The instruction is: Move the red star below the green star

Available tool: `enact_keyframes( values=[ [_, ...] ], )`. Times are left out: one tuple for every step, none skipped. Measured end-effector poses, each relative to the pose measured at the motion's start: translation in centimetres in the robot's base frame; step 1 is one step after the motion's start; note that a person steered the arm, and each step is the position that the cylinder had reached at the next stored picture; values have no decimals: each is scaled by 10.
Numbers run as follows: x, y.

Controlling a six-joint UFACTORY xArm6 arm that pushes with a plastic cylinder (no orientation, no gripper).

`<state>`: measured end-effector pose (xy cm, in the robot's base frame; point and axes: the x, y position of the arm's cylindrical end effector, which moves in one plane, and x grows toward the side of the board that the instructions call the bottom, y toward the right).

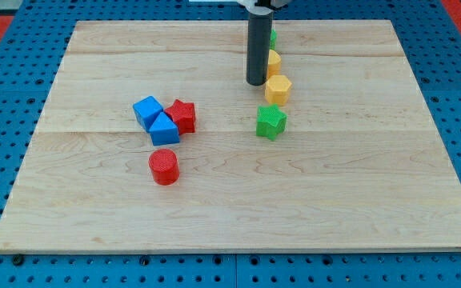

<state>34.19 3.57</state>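
One red star (184,115) sits left of centre, touching a blue triangular block (165,130) at its lower left, with a blue cube (147,110) just beyond. Green star (270,122) lies well apart to its right, roughly level. My tip (256,82) is a bare rod holding nothing, upper centre, beside the yellow hexagon (278,90). Red star lies down-left of the tip. No clear long axis or heading on the star. Red cylinder (164,167) lower left. Likely need: approach from the star's left.
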Motion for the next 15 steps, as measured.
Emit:
enact_keyframes(
  values=[
    [0,-1],
    [4,-2],
    [4,-45],
    [5,-80],
    [11,-80],
    [13,-82],
    [13,-82],
    [13,-82],
    [13,-83],
    [14,-83],
    [18,-83],
    [21,-87],
    [37,-94],
    [66,-78],
    [82,-90]
  ],
)
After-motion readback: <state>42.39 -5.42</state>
